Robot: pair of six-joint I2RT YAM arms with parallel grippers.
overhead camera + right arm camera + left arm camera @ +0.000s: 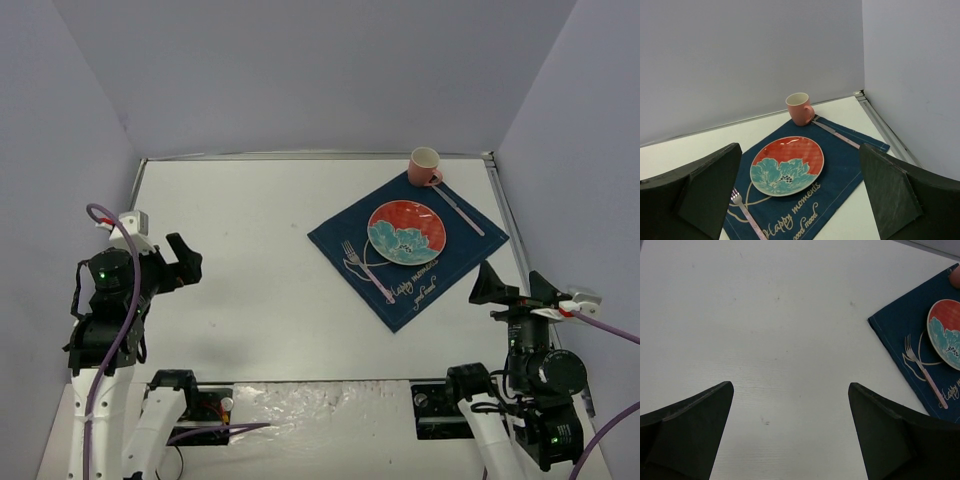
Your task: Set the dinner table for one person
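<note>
The left hand [186, 262] and right hand [508, 286] stand wide, empty. At two o'clock on the large white metal-rimmed counter [250, 230], a navy printed cloth [472, 246] bears a round red-teal floral plate [407, 231], pink-handled fork [366, 270] and knife [458, 210], with a pink ceramic mug [425, 165] at its corner: the setting seems complete.

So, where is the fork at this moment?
In the top view the fork lies on the navy cloth, on the right half of the table, just left of the plate, with its tines pointing away from the arms.

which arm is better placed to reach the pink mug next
Right, probably: the right end effector sits open beside the navy cloth, facing the mug; the left end effector is far across the dinner table.
</note>
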